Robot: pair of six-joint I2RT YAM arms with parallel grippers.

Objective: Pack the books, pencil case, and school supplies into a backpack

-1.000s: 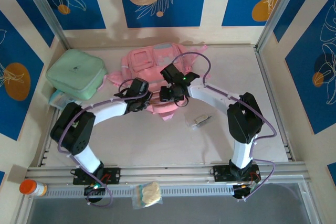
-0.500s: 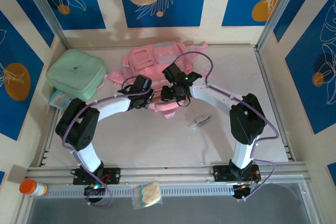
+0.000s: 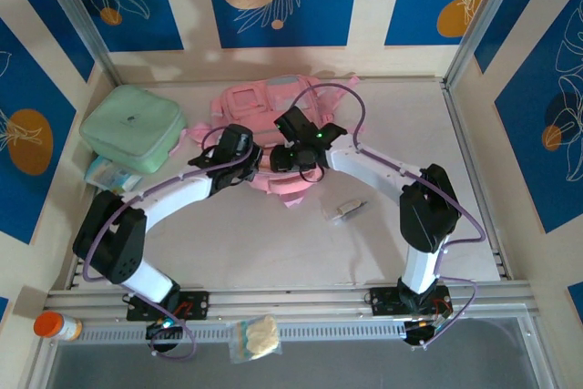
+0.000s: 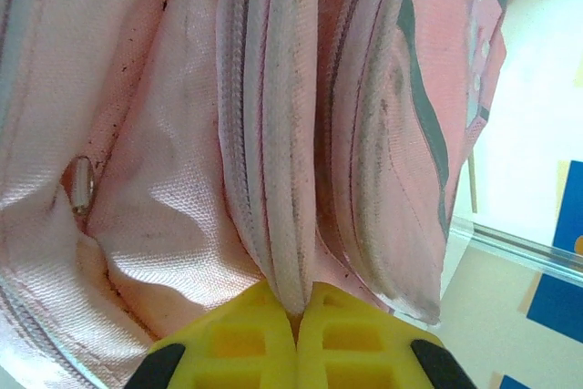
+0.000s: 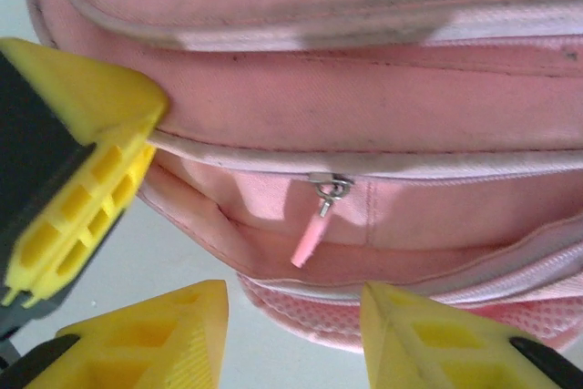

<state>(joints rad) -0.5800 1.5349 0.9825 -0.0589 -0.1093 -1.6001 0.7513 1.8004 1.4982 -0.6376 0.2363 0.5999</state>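
Left hand pressed together, pinching a corded zip seam of the soft pink backpack, which lies mid-worktop just beyond both arms. Right hand spread and empty. A small pink zip pull hangs straight ahead of its fingers, its zip line running crosswise. The fabric is woven and scuffed.

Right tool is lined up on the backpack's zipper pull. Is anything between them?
Nothing visible stands between them. The right tool has its jaws open and faces the pink zipper pull on the backpack across bare space. The left tool is shut on the backpack off to one side, out of that path.
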